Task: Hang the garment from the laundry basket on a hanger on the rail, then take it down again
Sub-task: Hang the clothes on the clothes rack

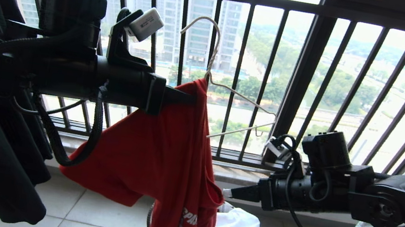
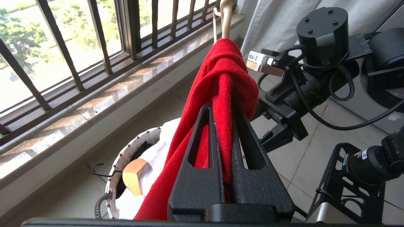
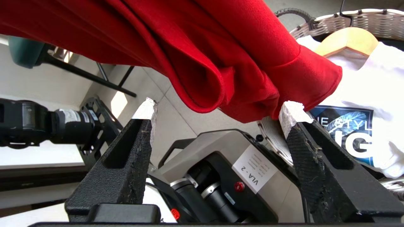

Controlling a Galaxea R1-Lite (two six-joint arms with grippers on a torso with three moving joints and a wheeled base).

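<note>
Balcony: garment (image 2: 221, 78) between left fingers (image 2: 202, 164)

Pale tiled floor (image 1: 89, 209) running along a low stone sill (image 2: 94, 104) beneath the black barred railing (image 1: 304, 85). Standing directly on the tiles: a small round laundry basket (image 2: 132, 148) with a woven white rim and dark trim, filled with a white printed cloth (image 3: 372, 104) and a wooden hanger (image 3: 347, 39).
</note>
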